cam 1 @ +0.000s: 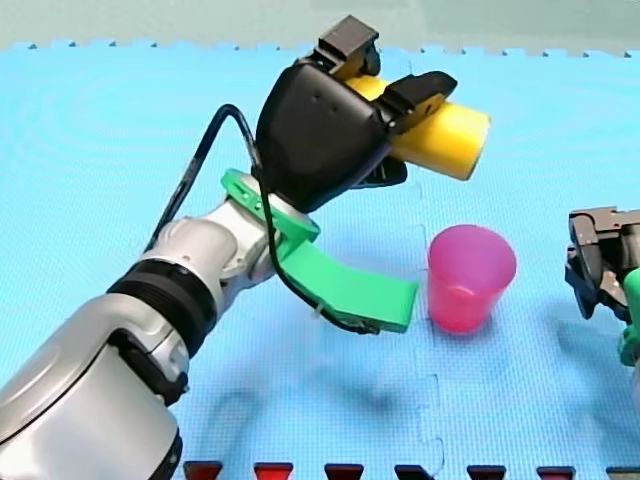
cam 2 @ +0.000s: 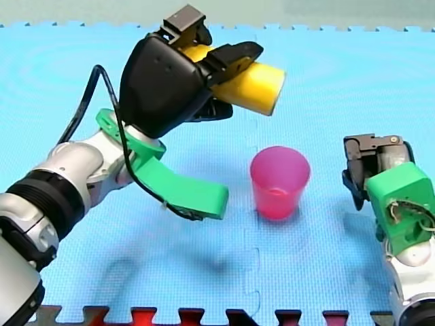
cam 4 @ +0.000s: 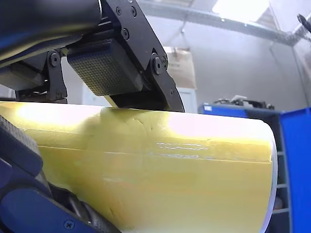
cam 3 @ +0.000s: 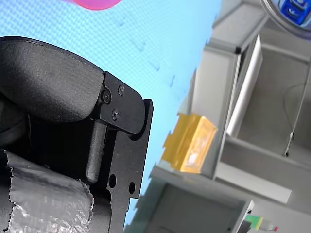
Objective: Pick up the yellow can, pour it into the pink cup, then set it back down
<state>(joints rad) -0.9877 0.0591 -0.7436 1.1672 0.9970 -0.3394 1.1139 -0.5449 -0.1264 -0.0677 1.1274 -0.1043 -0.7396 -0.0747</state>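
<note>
The silver left forearm [cam 1: 90, 370] is seen closest, reaching in from the near left corner, with a green bracket [cam 1: 350, 290] clamped at its wrist. At its end, the left hand [cam 1: 320, 135] is raised well above the mat and closed around the yellow can [cam 1: 450, 135]. The can is gripped near its base and tipped almost level, its free end turned to the right and slightly down. In the second wrist view a ribbed finger pad [cam 4: 104, 70] is seen standing clear above the can's side. Below that free end the pink cup [cam 1: 470, 275] is standing upright, mouth up, well apart from the can. A strip of bare blue foam mat [cam 1: 120, 120] is left between the cup and the right hand [cam 1: 600, 260], which is parked at the right edge. Nothing is seen in that hand, and how far it is open cannot be told. The mat's toothed back edge is seen beyond the can, and red tabs [cam 1: 272, 470] are seen along the near edge.
</note>
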